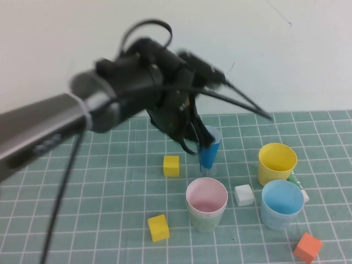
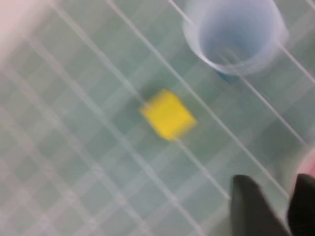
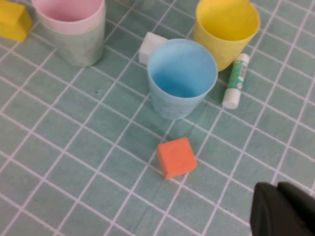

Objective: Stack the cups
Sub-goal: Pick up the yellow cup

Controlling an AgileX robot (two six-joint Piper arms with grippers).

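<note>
The pink cup (image 1: 206,195) sits nested inside the pale green cup (image 1: 204,221) at the front middle of the mat. The light blue cup (image 1: 282,203) and the yellow cup (image 1: 277,162) stand upright and apart at the right. All show in the right wrist view: pink (image 3: 69,10), green (image 3: 78,46), light blue (image 3: 181,78), yellow (image 3: 226,27). My left gripper (image 1: 192,144) hangs above the mat beside the dark blue cone cup; its fingers (image 2: 246,201) are apart and empty, with a pink rim (image 2: 307,164) at that view's edge. My right gripper (image 3: 275,188) is shut and empty, near the orange cube.
A narrow dark blue cone cup (image 1: 209,149) stands behind the pink cup. Two yellow cubes (image 1: 171,165) (image 1: 158,227), a white cube (image 1: 243,194), an orange cube (image 1: 307,247) and a glue stick (image 1: 297,184) lie around the cups. The left arm spans the mat's left half.
</note>
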